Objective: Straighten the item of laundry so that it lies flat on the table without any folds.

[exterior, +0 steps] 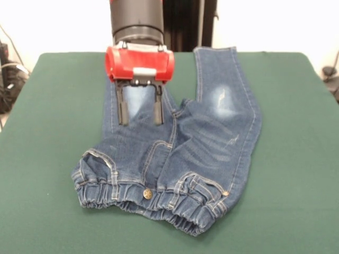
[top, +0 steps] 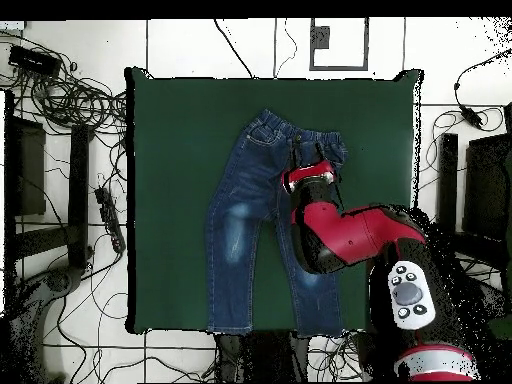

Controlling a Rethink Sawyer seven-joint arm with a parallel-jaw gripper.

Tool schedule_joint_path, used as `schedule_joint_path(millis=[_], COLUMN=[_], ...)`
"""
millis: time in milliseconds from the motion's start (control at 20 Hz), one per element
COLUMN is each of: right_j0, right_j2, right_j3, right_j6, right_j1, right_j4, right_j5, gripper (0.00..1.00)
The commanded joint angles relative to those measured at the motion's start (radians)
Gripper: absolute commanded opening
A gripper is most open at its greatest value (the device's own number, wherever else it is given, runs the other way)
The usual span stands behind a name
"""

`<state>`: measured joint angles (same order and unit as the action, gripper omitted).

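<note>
Gripper (exterior: 141, 114) fingers apart, empty, hovers over jeans (exterior: 212, 143) thigh, leg-side of waistband (exterior: 153, 203). Jeans' long axis runs waistband to cuffs; bunching at waistband.

Arm (top: 345, 240) hides one jeans (top: 245, 215) leg in overhead view; one leg hem cut off behind it in front view.
</note>
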<state>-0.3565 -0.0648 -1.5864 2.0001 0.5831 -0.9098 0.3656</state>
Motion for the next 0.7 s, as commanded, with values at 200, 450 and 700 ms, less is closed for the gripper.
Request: schedule_joint_path(millis=[200,450,700], right_j0=[0.050,0.063,0.256], right_j2=[-0.115,-0.093,0.217], right_j3=[0.076,0.096,0.163], right_j6=[0.096,0.090,-0.009], right_j1=[-0.140,-0.159,-0.263], right_j4=[0.081,0.097,0.356], right_j5=[-0.191,-0.180,0.097], gripper=[1.00,1.00,1.00])
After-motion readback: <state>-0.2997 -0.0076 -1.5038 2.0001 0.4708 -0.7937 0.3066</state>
